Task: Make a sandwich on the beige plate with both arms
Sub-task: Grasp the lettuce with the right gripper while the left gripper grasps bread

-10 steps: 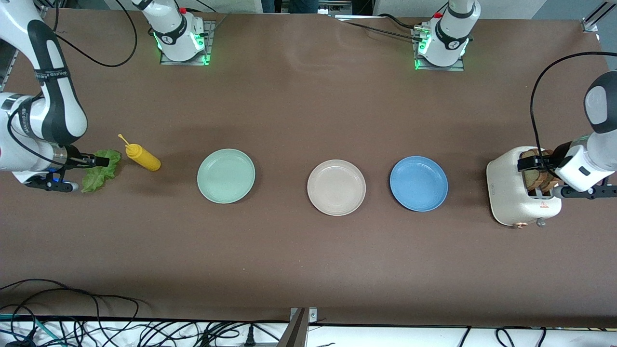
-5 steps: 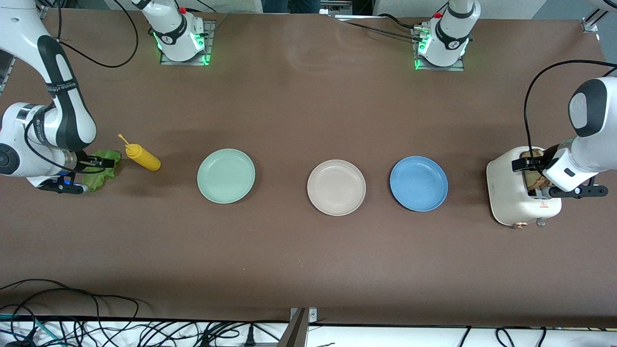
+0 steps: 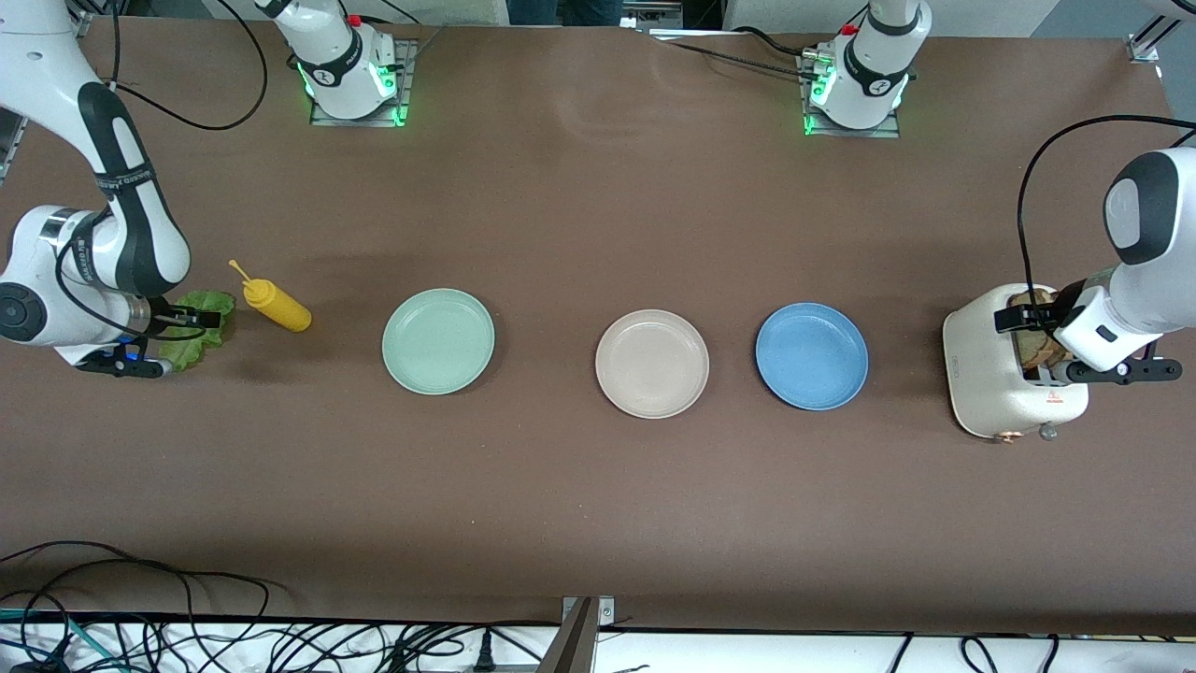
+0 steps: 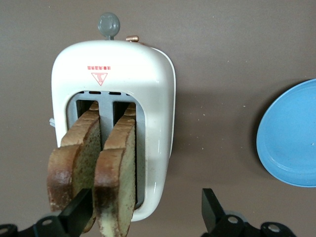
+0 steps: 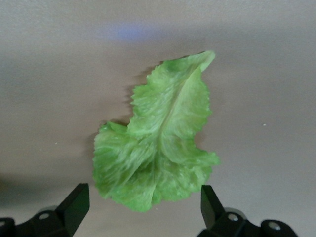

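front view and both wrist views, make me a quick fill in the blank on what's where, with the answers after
1. The beige plate lies between the mint-green plate and the ____ plate.
2. Two bread slices stand in the slots of the white ____.
3. The open right gripper hovers over the ____ leaf.
4. The open left gripper is over the toaster, with one bread slice between its ____.

Missing words: blue; toaster; lettuce; fingers

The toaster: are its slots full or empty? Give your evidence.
Full. Two bread slices stand upright in the toaster, one per slot, their crusts rising above its top.
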